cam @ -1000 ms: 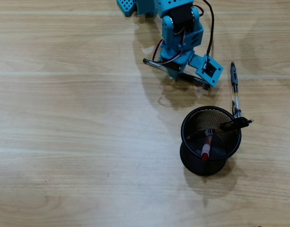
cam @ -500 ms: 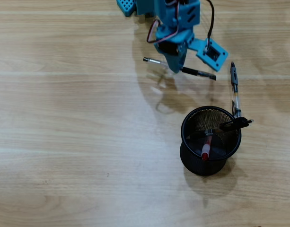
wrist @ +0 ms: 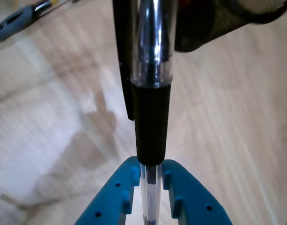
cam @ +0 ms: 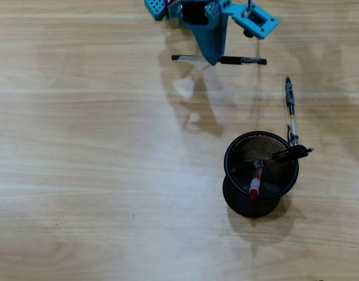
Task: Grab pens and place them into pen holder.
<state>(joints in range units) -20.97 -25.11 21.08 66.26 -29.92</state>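
My blue gripper (cam: pixel 213 57) is shut on a black pen (cam: pixel 238 60) with a clear barrel, holding it level above the table near the top of the overhead view. In the wrist view the gripper (wrist: pixel 149 176) pinches the clear barrel just below the black cap (wrist: pixel 151 119). The black mesh pen holder (cam: pixel 260 172) stands below and to the right, with a red pen (cam: pixel 255 184) and a black pen (cam: pixel 290 153) inside. A grey-blue pen (cam: pixel 291 108) lies on the table just above the holder's right rim.
The arm's blue base (cam: pixel 167 7) sits at the top edge of the overhead view. The wooden table (cam: pixel 85 175) is bare to the left of the holder.
The gripper has risen and moved toward the top edge, lifting the black pen off the table. The pen now hangs level. Nothing else moved.
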